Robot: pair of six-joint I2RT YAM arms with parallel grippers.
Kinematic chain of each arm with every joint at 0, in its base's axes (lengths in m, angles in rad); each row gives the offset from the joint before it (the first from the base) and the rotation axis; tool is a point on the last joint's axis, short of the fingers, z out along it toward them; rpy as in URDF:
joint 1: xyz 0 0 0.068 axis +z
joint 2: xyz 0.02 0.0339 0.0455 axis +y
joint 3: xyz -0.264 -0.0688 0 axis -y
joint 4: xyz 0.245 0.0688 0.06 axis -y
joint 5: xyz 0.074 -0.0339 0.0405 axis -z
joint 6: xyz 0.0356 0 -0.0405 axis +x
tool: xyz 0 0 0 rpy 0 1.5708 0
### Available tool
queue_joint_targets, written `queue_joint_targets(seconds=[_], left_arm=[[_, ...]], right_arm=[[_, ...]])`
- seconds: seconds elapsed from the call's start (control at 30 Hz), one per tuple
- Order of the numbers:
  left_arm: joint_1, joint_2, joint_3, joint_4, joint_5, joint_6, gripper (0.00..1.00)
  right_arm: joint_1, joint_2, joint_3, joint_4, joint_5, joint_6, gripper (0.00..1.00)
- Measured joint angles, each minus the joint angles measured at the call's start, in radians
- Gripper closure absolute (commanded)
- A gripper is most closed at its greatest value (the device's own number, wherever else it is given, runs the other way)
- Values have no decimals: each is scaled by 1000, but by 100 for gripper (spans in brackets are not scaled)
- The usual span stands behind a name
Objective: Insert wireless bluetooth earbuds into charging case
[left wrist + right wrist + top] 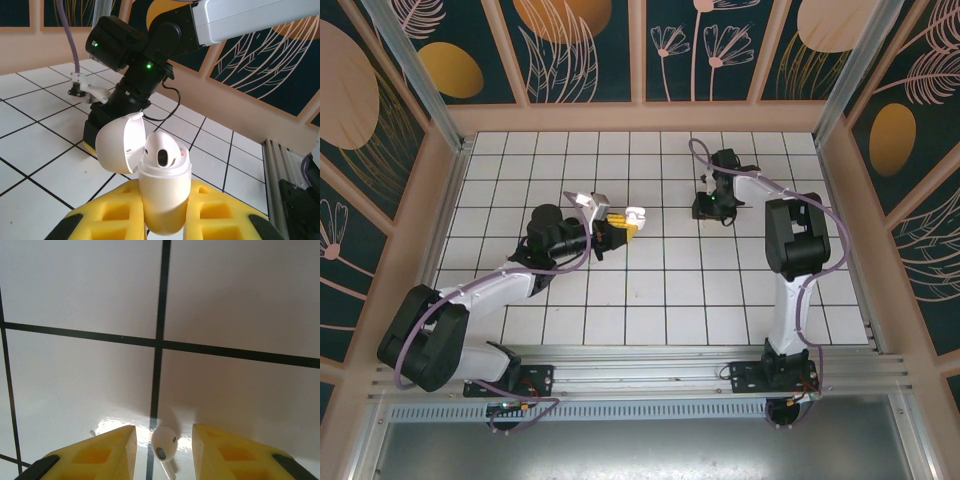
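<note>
My left gripper (165, 192) is shut on a white charging case (165, 210), held upright above the table with its lid (120, 142) swung open to the left. One white earbud (162, 150) sits in the case's mouth. In the top view the left gripper (625, 222) and the case (636, 214) are at mid-table. My right gripper (708, 210) points down at the tiles further right. Its yellow fingers stand open around a second white earbud (164, 442), which lies on a black grid line with a gap on each side. The right gripper (163, 429) is close above the floor.
The white tiled table (650, 300) is ringed by low wooden walls (640, 117) with patterned panels behind. The right arm (135, 65) stands just behind the held case in the left wrist view. An aluminium rail (650, 365) runs along the near edge.
</note>
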Motion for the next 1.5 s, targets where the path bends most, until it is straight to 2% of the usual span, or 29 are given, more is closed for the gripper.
queue_joint_targets(seconds=[0.73, 1.07, 1.27, 1.5], left_arm=[[0, 1, 0, 5, 11, -3, 100], [0, 0, 0, 5, 10, -3, 100], [0, -13, 0, 5, 10, -6, 100], [0, -33, -2, 6, 3, -26, 100]], right_arm=[[14, 14, 14, -14, 26, -7, 86], [21, 4, 16, -21, 22, -6, 89], [31, -84, 15, -19, 22, 4, 90], [60, -261, -32, 34, 5, 36, 90]])
